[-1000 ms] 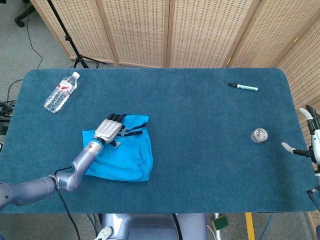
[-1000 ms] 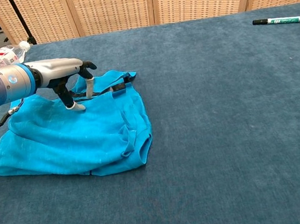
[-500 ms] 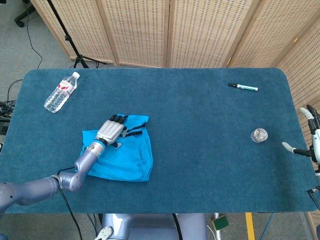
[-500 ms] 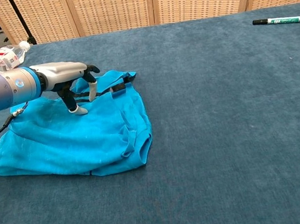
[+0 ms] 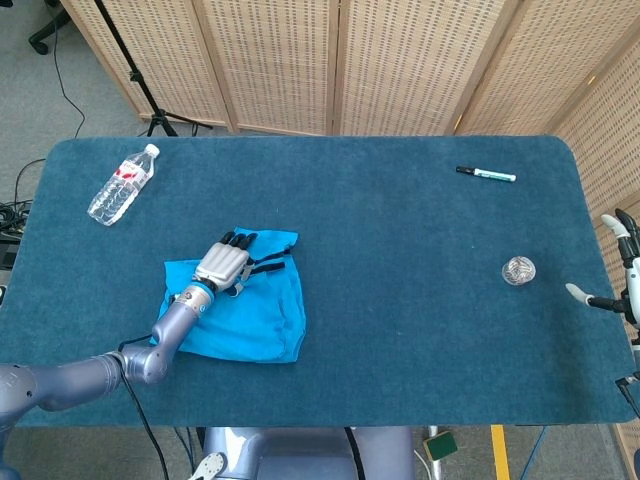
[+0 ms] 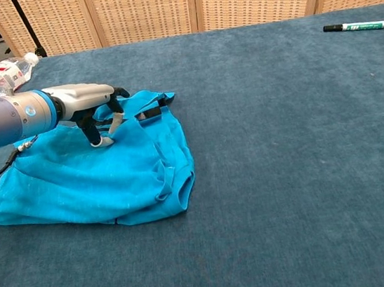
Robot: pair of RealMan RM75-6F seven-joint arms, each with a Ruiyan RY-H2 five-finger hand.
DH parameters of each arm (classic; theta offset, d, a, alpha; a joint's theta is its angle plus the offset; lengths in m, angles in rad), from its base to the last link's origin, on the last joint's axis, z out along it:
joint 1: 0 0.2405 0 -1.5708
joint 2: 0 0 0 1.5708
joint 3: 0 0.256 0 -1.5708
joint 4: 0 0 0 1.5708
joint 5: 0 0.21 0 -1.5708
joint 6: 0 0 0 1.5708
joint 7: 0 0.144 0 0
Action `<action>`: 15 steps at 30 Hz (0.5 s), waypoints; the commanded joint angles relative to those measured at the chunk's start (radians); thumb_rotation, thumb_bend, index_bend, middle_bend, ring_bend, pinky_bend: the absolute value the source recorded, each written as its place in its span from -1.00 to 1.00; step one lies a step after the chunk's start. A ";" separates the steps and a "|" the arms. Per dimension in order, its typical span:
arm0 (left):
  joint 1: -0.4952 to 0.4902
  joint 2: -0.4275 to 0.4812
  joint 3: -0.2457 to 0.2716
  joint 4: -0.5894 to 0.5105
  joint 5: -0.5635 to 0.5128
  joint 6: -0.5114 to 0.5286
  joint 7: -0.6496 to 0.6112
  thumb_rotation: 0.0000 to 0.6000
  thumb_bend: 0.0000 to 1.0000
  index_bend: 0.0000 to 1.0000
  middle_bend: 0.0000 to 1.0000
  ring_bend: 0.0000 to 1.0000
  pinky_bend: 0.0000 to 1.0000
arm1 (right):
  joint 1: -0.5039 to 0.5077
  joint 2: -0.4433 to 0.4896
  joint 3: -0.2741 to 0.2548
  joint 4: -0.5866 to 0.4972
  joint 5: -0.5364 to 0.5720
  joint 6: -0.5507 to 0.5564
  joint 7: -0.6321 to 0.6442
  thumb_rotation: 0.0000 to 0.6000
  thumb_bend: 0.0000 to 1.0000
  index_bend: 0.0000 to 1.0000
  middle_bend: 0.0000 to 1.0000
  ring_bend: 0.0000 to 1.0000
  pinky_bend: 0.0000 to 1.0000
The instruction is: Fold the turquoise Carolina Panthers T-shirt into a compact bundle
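Left hand [image 6: 96, 112] has shifted a bit to the right over the last sec, and its fingers have curled in tighter: thumb and a fingertip [image 6: 109, 141] now press down on the cloth near the T-shirt's far edge, by the dark collar trim. Whether fabric is actually pinched btwn them, can't tell; the chest view shows contact and a small lifted fold.

T-shirt [image 5: 250, 310] lies left of centre, nearer the front edge than the back, already doubled into a rough rectangle w/ a rumpled right side. Its outline hasn't shifted.

Reading: looks like a grab at the far edge to drag it toward the front for another fold. Bundle isn't compact yet, so at least one more fold is needed.

Right hand [image 5: 618, 265] hangs off the right edge, fingers spread, holding nothing, no change. Bottle [image 5: 122, 185] at far-left corner, marker [image 5: 486, 174] near far-right, small clear object [image 5: 518, 270] by the right edge.
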 commanded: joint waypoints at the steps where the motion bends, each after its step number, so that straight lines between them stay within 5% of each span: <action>1: 0.001 -0.001 -0.001 0.002 0.002 0.000 -0.001 1.00 -0.21 0.40 -1.00 -1.00 -1.00 | -0.001 0.000 0.000 -0.001 0.001 0.001 0.000 1.00 -1.00 -1.00 -1.00 -1.00 -1.00; 15: 0.019 -0.017 -0.015 0.026 0.056 0.031 -0.032 1.00 0.04 0.46 -1.00 -1.00 -1.00 | -0.002 0.001 -0.001 -0.003 -0.001 0.001 -0.001 1.00 -1.00 -1.00 -1.00 -1.00 -1.00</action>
